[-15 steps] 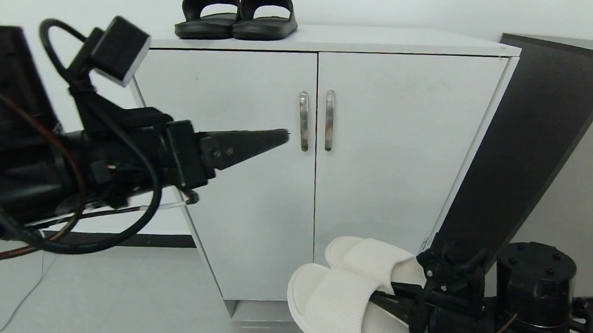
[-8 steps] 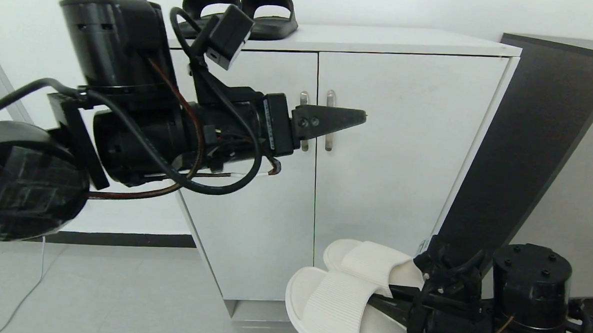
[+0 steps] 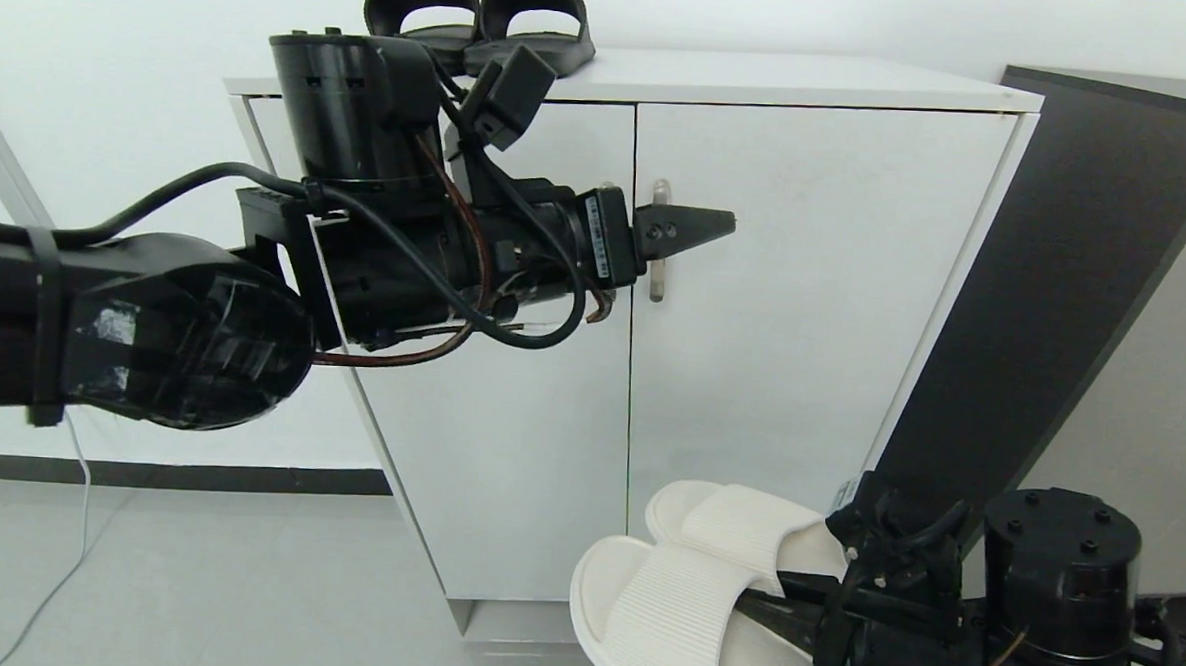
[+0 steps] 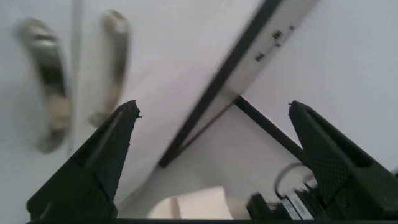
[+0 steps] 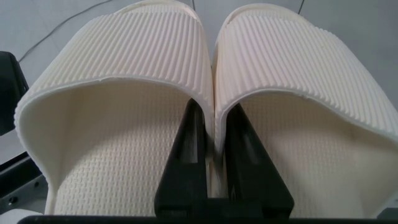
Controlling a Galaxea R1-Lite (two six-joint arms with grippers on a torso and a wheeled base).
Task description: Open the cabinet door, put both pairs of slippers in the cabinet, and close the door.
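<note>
**Cabinet.** White two-door cabinet (image 3: 805, 282) fills the middle of the head view. Both doors are shut and the inside is hidden, so its contents are unknown. Judged step: opening a door. Neither pair is stowed yet.

**Panel.** Dark grey flat panel (image 3: 1076, 274) stands at 3 o'clock, against the cabinet's side.

**White pair.** Pair of white ribbed fabric slippers (image 3: 703, 568) hangs at 5 o'clock from the cabinet's centre, low before the right door. The right gripper (image 5: 214, 124) is clamped on the two inner side walls, pinched together, and carries both.

**Left gripper.** Left gripper (image 3: 698, 227) sits at 11 o'clock from the cabinet's centre, close to the door face, tips pointing toward 3 o'clock. Its fingers are spread wide with nothing between them.

**Black pair.** Pair of black moulded slide slippers (image 3: 482, 18) sits at 11 o'clock on the cabinet top, side by side and touching.

**Handle.** Slim upright metal bar handle (image 3: 657, 286) is on the right door, just beside the centre seam. In the left wrist view both bars are blurred and lie to one side of the finger gap, so probably neither is straddled yet.

**Doing it well.**
- Slip one finger behind the bar and close at mid-length.
- Pull along the door's arc, not straight out.
- Risk: the right door may swing into the white slippers, so clear that arm first.
- The black slippers are untouched.
</note>
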